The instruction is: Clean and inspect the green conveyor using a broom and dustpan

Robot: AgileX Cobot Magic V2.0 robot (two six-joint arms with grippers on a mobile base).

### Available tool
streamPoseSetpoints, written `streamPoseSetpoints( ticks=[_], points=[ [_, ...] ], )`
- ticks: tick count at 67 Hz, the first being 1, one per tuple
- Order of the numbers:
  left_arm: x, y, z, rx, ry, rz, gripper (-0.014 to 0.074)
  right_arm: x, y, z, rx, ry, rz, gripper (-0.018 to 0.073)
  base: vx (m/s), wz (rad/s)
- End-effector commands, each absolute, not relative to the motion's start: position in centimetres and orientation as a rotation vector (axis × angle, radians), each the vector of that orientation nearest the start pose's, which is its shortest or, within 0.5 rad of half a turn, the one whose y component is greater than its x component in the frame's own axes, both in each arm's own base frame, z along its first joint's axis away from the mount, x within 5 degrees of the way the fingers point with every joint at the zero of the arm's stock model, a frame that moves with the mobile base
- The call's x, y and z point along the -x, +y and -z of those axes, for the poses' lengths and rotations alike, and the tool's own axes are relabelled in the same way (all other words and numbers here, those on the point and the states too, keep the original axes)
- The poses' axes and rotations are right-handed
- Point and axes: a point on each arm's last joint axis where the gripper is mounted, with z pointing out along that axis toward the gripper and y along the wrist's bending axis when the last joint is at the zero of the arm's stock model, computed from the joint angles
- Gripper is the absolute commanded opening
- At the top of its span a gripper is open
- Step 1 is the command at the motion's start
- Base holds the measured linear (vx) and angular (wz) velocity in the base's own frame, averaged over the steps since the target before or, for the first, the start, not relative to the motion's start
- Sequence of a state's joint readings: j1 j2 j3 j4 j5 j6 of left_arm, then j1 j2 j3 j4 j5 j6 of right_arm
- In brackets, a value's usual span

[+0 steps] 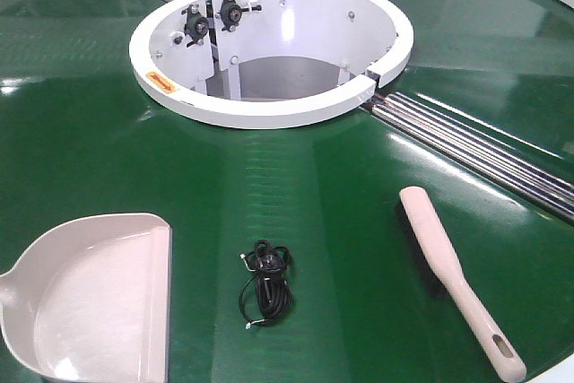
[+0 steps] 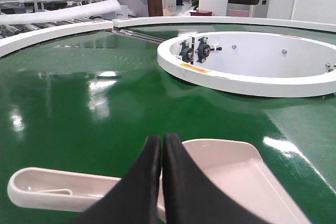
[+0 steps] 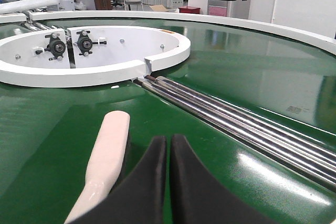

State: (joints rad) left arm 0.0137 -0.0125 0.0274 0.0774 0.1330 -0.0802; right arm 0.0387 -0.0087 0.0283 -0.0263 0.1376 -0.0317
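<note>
Green conveyor [image 1: 90, 114]: broom [image 3: 107, 153] lies lengthwise just left of my right tool [image 3: 169, 145], pinched empty; left tool [image 2: 161, 142] likewise.

Front cam high, wrist cams low; share conveyor [image 1: 90, 132]

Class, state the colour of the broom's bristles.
Black; the bristles under the beige-pink broom show best in the front view.

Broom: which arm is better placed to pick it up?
Right. The broom lies on the right of the conveyor, just beside the shut right tool in its wrist view; the left tool hangs over the dustpan.
</note>
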Motion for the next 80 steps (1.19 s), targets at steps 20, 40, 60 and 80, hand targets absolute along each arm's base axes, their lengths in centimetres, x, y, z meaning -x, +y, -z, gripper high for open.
streamPoseSetpoints(
  ticks=[20,40,60,80],
  points=[
    [-5.6,0.1,-19.2,0.027,1.567,0.001,-0.0022,-5.7,0.2,-19.5,0.084,1.563,0.027,-0.001,0.0,0.0],
    [-5.6,0.1,-19.2,0.022,1.567,-0.006,-0.0022,-5.7,0.2,-19.5,0.084,1.563,0.027,-0.001,0.0,0.0],
    [-5.6,0.1,-19.9,0.023,1.525,0.0,-0.0022,-5.7,0.2,-19.5,0.084,1.56,0.027,-0.001,0.0,0.0],
    [-5.4,0.0,-21.5,0.021,1.347,0.021,-0.0022,-5.4,0.2,-21.8,0.06,1.325,0.004,-0.0008,0.0,0.0]
  ],
)
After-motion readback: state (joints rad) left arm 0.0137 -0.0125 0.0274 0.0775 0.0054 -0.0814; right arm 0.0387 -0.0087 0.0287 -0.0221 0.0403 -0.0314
